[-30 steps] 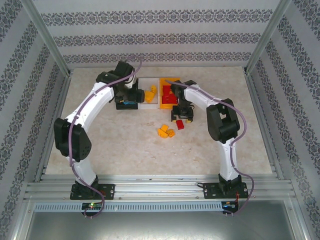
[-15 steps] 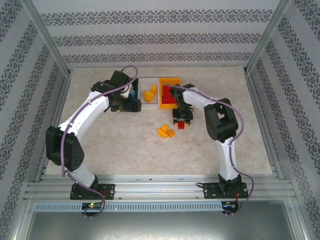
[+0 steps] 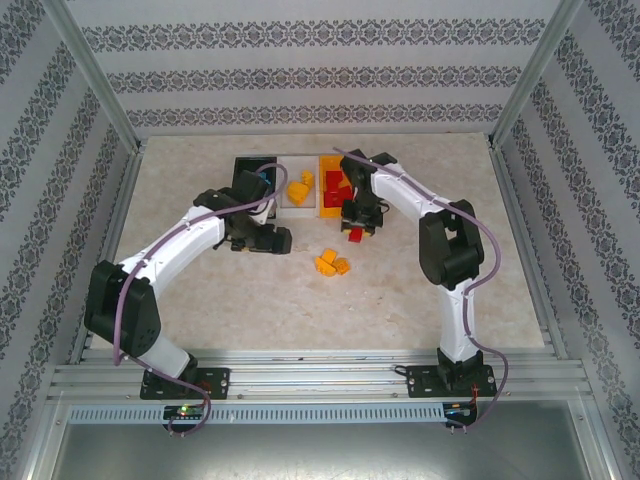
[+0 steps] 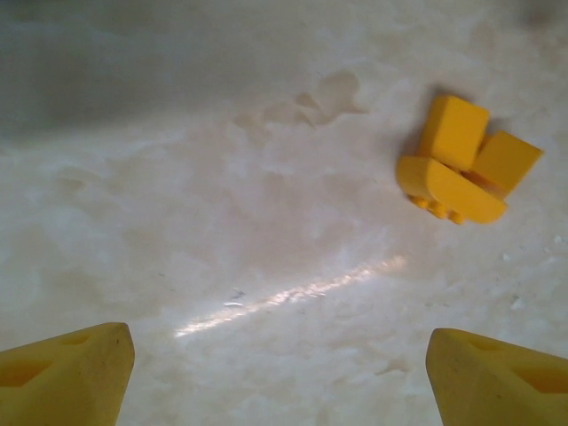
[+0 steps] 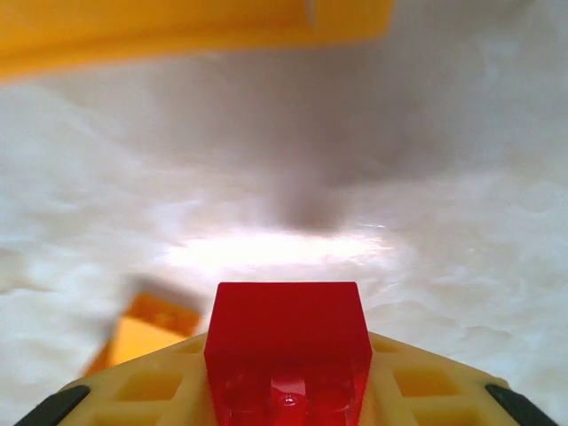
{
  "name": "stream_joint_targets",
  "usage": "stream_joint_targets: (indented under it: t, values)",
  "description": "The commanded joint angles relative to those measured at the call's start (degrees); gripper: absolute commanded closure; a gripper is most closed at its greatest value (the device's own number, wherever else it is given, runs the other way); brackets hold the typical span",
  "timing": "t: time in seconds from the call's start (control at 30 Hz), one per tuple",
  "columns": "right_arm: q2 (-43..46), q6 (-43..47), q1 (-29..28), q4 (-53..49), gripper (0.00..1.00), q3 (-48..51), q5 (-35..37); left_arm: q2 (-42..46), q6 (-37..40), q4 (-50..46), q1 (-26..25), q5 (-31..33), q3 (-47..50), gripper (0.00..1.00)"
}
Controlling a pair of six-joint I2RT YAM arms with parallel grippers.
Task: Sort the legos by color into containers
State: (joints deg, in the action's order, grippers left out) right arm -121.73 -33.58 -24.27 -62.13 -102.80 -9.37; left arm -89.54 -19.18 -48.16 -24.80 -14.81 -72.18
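Note:
A red lego (image 5: 288, 342) sits between the yellow fingers (image 5: 426, 382) of my right gripper (image 5: 288, 390), which is shut on it. From above, that gripper (image 3: 357, 224) holds the red lego (image 3: 355, 235) just off the near edge of the orange container (image 3: 326, 208) with red legos in it. A small cluster of yellow legos (image 3: 332, 264) lies on the table; the left wrist view has it (image 4: 461, 164) at the upper right. My left gripper (image 3: 272, 240) hangs open over bare table left of the cluster, its fingers (image 4: 67, 373) wide apart and nothing between them.
A white container (image 3: 290, 200) with yellow legos (image 3: 300, 187) stands left of the orange one, and a black container (image 3: 245, 168) left of that. A yellow lego (image 5: 142, 333) lies below the right gripper. Patterned walls and metal posts enclose the marble table.
The right gripper shut on the red lego and carried it a little toward the orange container. The left arm drew back from the containers toward the yellow cluster, still open.

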Motion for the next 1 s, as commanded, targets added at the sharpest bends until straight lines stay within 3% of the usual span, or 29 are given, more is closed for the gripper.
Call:
stream_joint_targets:
  t: [0.0, 0.13, 0.53, 0.97]
  values:
    - [1.9, -4.1, 1.0, -0.5, 0.64, -5.1, -5.1, -0.2, -3.6, 4.7, -1.0, -4.1, 1.4, 0.13]
    - [-1.3, -6.8, 1.9, 0.1, 0.64, -12.6, -7.8, -0.6, -5.1, 6.5, -1.0, -7.1, 2.4, 0.11]
    - [-20.3, -9.1, 5.5, -5.7, 0.63, -40.4, -10.2, 1.8, -1.7, 1.2, -0.4, -6.2, 2.3, 0.07]
    - [-23.0, -10.7, 6.5, -4.2, 0.52, -41.2, -11.7, 2.4, -1.8, 0.9, 0.1, -6.2, 3.1, 0.05]
